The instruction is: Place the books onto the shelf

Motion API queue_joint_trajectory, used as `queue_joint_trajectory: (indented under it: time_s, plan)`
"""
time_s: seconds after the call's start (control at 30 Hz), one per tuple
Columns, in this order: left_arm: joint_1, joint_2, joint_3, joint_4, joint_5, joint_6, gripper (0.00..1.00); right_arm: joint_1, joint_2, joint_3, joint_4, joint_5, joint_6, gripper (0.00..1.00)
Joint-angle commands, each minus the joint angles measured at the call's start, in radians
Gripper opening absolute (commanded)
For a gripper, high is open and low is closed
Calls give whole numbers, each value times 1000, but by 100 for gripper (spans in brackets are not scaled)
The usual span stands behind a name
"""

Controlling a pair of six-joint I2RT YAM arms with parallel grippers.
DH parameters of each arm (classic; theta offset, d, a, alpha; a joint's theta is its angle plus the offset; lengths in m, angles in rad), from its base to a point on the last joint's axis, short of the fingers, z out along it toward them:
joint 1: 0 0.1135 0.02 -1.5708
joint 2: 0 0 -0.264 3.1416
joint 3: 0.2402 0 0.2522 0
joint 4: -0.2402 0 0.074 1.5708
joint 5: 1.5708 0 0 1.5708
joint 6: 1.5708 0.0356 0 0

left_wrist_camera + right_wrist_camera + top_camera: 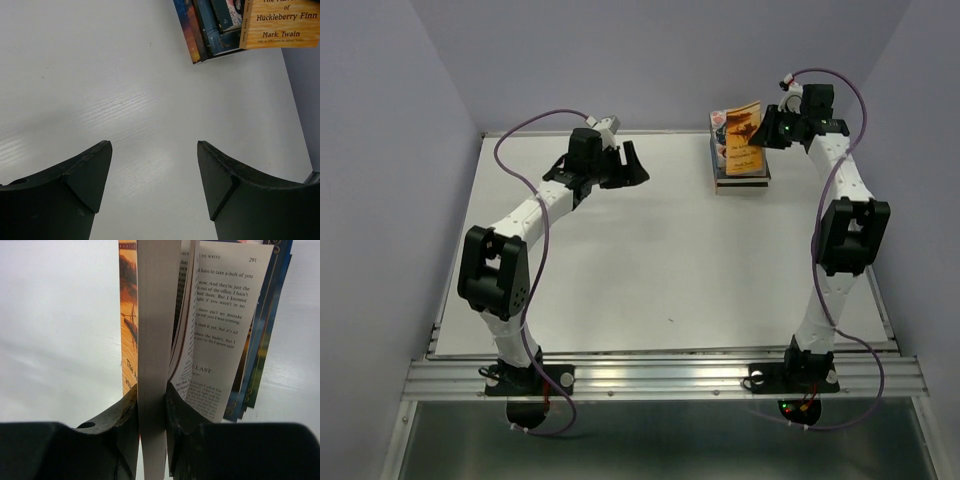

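Observation:
An orange Huckleberry Finn book (744, 132) hangs over a small stack of books (741, 181) at the table's back right. My right gripper (772, 130) is shut on it. In the right wrist view both fingers (151, 390) pinch most of its page block (152, 330), while the last pages (222, 335) fan loose to the right in front of dark blue covers (265, 340). My left gripper (628, 163) stands open and empty at the back left; in its own view the jaws (152, 145) gape over bare table, with the orange book (282, 22) and the stack (207, 27) far ahead. The shelf is out of view.
The white tabletop (650, 260) is boxed in by lilac walls at the back and on both sides. An aluminium rail (660, 375) carrying both arm bases runs along the near edge. The right wall (306, 100) stands well clear of the book stack.

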Motion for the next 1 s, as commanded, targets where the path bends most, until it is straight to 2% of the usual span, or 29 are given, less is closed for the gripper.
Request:
queue_joint_trajectory:
  time_s: [0.0, 0.27, 0.33, 0.4, 0.5, 0.53, 0.57, 0.6, 0.63, 0.97]
  plan:
    - [26, 11, 47, 7, 47, 31, 80, 4, 87, 193, -25, -86, -17, 5]
    - [40, 11, 46, -17, 55, 43, 80, 4, 222, 319, -29, -32, 2, 13]
    - [40, 11, 44, -17, 55, 46, 80, 4, 239, 336, -29, -9, 0, 22]
    - [42, 13, 43, -17, 55, 48, 80, 4, 251, 348, -29, 5, 6, 24]
    - [45, 19, 47, -20, 61, 51, 80, 4, 274, 363, -26, 20, 31, 33]
    - [45, 19, 47, -20, 63, 51, 80, 4, 284, 363, -25, 17, 34, 57]
    - [46, 19, 47, -20, 64, 53, 80, 4, 285, 360, -25, 16, 35, 67]
    - [48, 19, 49, -20, 63, 54, 80, 4, 285, 359, -25, 17, 45, 87]
    - [48, 19, 49, -20, 63, 54, 80, 4, 285, 354, -25, 19, 48, 100]
    - [50, 0, 38, -16, 67, 51, 80, 4, 176, 258, -8, 63, 63, 100]
